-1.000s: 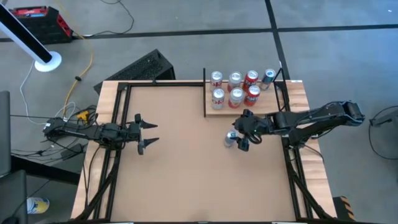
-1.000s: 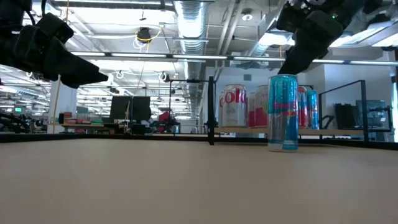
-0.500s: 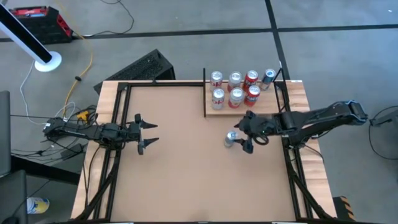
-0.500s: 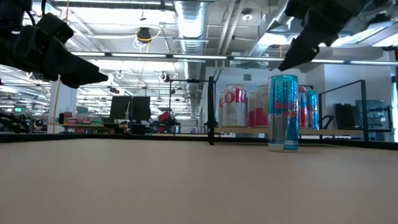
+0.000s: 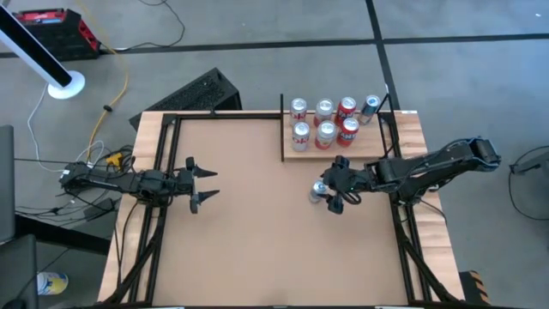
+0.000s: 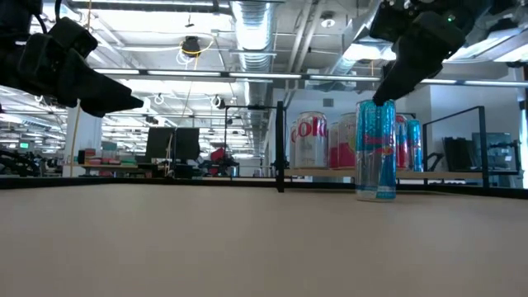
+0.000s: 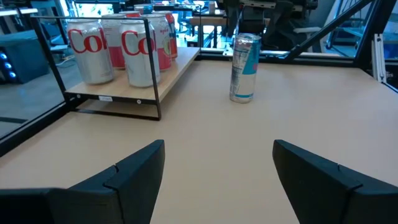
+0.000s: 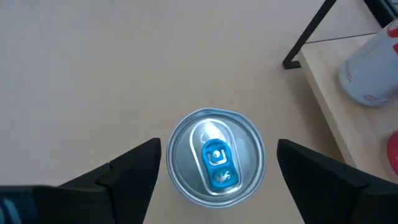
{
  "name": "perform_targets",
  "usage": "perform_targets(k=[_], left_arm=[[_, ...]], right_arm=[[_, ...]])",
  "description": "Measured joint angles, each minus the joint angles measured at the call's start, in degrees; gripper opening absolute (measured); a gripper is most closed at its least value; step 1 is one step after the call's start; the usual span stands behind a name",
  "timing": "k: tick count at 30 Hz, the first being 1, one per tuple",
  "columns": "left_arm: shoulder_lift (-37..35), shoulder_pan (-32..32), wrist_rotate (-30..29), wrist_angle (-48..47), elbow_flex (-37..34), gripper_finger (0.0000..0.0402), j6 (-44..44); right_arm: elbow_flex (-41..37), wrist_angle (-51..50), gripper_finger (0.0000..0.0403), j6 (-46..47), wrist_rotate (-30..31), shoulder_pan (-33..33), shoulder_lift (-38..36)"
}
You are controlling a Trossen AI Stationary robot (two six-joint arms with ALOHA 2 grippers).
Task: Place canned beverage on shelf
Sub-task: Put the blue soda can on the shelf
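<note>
A slim blue and silver can (image 5: 319,190) stands upright on its base on the brown tabletop, short of the shelf; it also shows in the low view (image 6: 375,153) and the left wrist view (image 7: 244,67). My right gripper (image 5: 331,194) is open just above it, pointing down. In the right wrist view its fingers (image 8: 134,171) stand on either side of the can's top (image 8: 216,155) without touching. The shelf (image 5: 375,148), a pale wood board with thin black posts, carries several cans. My left gripper (image 5: 206,184) is open and empty near the table's left side.
Red and silver cola cans (image 5: 324,130) and one blue can (image 5: 371,105) stand at the far end of the shelf. A black post (image 8: 305,37) of the shelf stands close to the can. Black frame rails (image 5: 163,172) run along the table's sides.
My right gripper has risen slightly and then come down toward the top of the blue can, staying open. The can has kept its place.
</note>
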Motion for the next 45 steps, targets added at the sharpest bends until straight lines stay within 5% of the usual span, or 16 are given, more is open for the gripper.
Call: perform_targets(k=[17, 37, 45], left_arm=[[0.0, 0.0, 0.0, 0.0, 0.0, 0.0284, 0.0], [0.0, 0.0, 0.0, 0.0, 0.0, 0.0284, 0.0], [0.0, 0.0, 0.0, 0.0, 0.0, 0.0284, 0.0]], right_arm=[[0.0, -0.9, 0.0342, 1.6, 0.0, 0.0, 0.0], [0.2, 0.9, 0.0260, 1.0, 0.4, 0.0, 2.0], [4.9, -9.1, 0.0258, 1.0, 0.1, 0.0, -2.0]])
